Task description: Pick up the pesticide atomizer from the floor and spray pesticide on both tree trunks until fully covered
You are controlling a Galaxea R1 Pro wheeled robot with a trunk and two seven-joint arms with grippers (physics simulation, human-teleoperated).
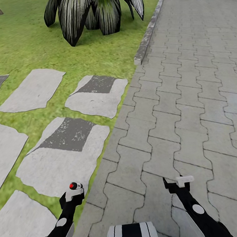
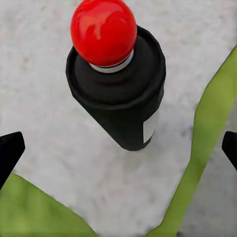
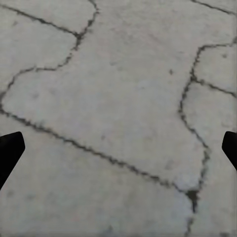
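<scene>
Black and stubby, the pesticide atomizer point(image 2: 121, 94) stands upright on a pale stepping stone point(image 1: 61, 165), directly below the left gripper point(image 2: 118, 148), whose fingers are spread wide on either side of it without touching. It carries a glossy red ball cap and a small white label. It looks light, rigid and smooth, so gripping the straight body under the collar seems safest. Right of the atomizer, the right gripper point(image 3: 118, 148) hangs wide apart over grey paving point(image 1: 190, 99). Beyond the atomizer, a dark spiky palm point(image 1: 95, 10) stands on the lawn point(image 1: 17, 38).
</scene>
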